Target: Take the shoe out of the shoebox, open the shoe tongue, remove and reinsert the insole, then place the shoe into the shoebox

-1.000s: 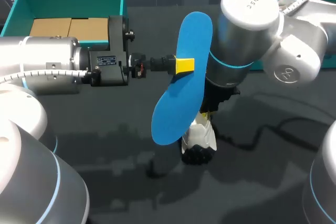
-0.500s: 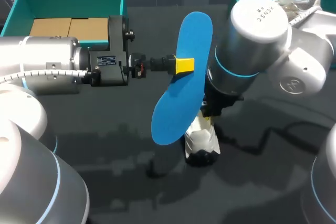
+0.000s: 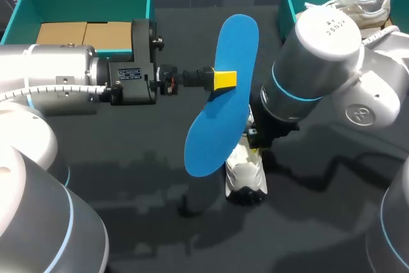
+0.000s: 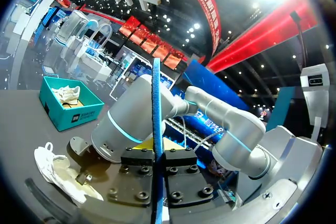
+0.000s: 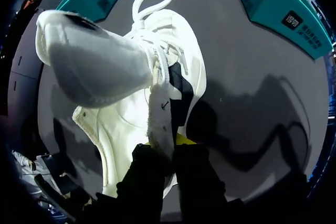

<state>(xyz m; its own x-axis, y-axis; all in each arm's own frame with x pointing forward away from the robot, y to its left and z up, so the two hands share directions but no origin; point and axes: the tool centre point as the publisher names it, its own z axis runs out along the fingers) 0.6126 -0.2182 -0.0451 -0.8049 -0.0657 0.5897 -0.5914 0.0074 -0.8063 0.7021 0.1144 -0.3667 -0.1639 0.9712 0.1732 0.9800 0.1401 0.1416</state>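
Your left pincer (image 3: 220,79) is clamped on the blue insole (image 3: 223,126), held aloft: sneaker out, insole removed; reinserting and boxing remain. The white sneaker (image 3: 245,171) rests on the surface (image 3: 128,177). The right wrist view shows your right pincer (image 5: 167,153) gripping its upper; the head view partly shows that too.
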